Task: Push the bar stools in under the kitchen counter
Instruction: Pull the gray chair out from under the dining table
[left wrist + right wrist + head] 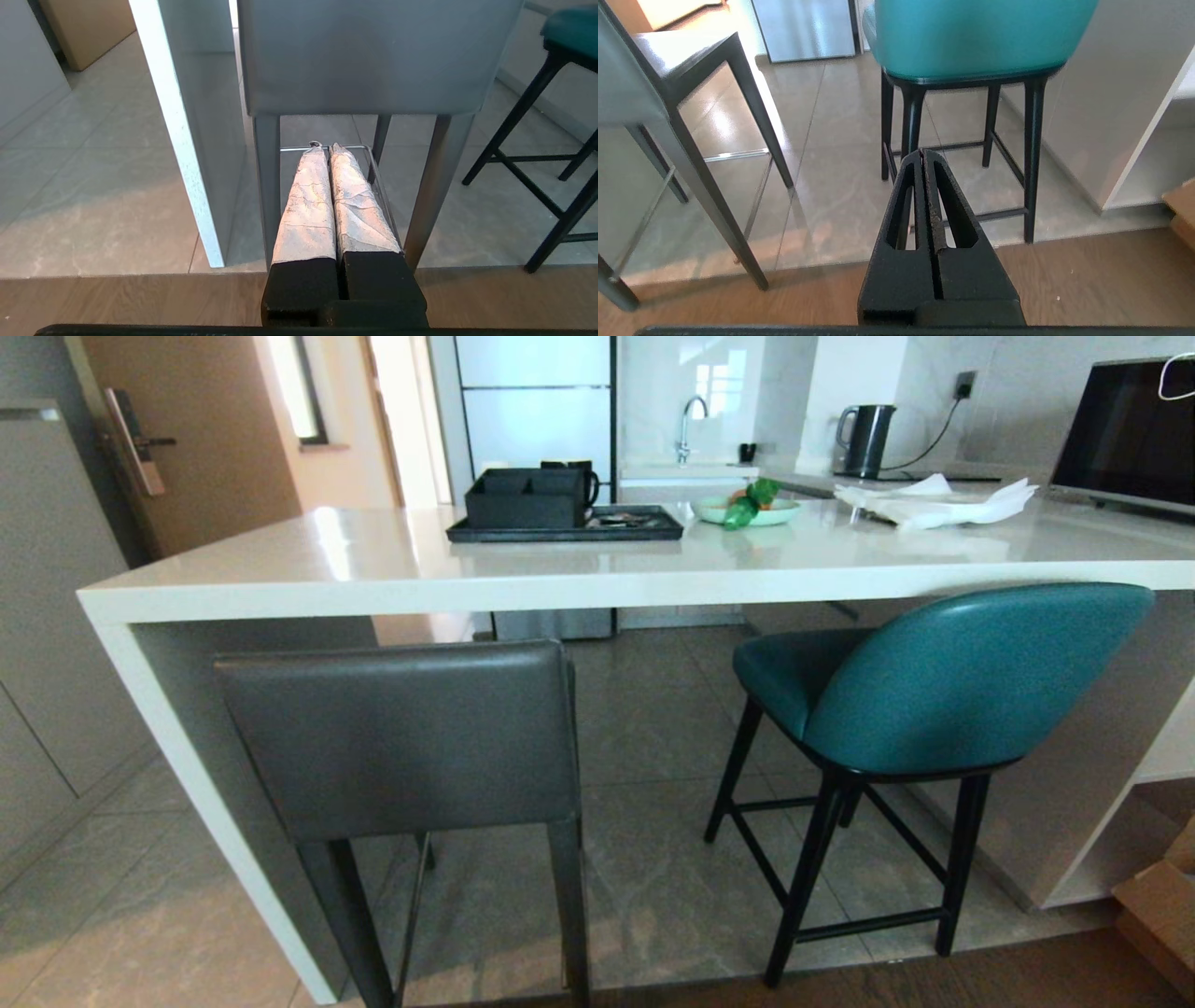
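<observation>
Black tray (565,529), kettle (864,441), napkins (936,500) on counter (280,579)

Glossy stone kitchen counter (373,560); smooth leather grey stool (401,737) and teal stool (962,681).

No text, label, brand, number or sign can be read anywhere in these views.
</observation>
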